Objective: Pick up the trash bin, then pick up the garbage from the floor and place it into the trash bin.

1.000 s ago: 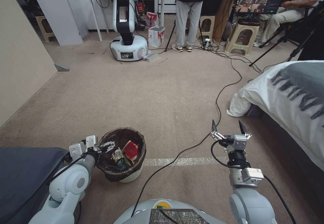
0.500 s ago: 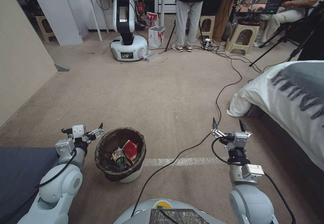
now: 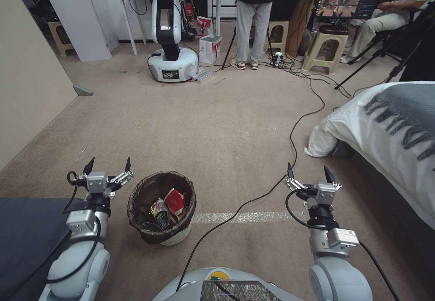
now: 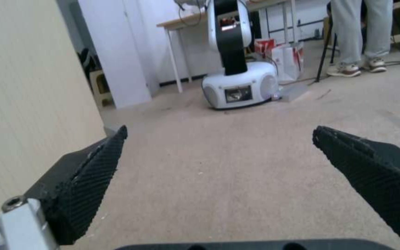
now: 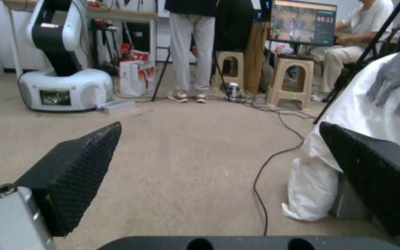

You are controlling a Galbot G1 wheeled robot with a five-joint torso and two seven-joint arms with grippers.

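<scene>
Left gripper (image 3: 108,165): jaws spread wide, holding nothing, raised over the floor (image 3: 217,124). Just beside it, on the inner side, stands the trash bin (image 3: 161,208), upright, with the garbage (image 3: 168,205) inside: a red-and-white packet and a small green-labelled bottle. Right gripper (image 3: 309,172): jaws likewise wide apart and empty, well beyond the bin, with a black cable (image 3: 253,201) on the carpet between and the bed (image 3: 389,128) on its outer side.

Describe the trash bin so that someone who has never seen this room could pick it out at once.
On the beige carpet, just in front of the robot's base, a strip of white tape crosses the floor. At the tape's left end, beside the open left gripper, stands the trash bin. It is a small round white bucket lined with a dark bag, holding a red packet and a small bottle.
</scene>
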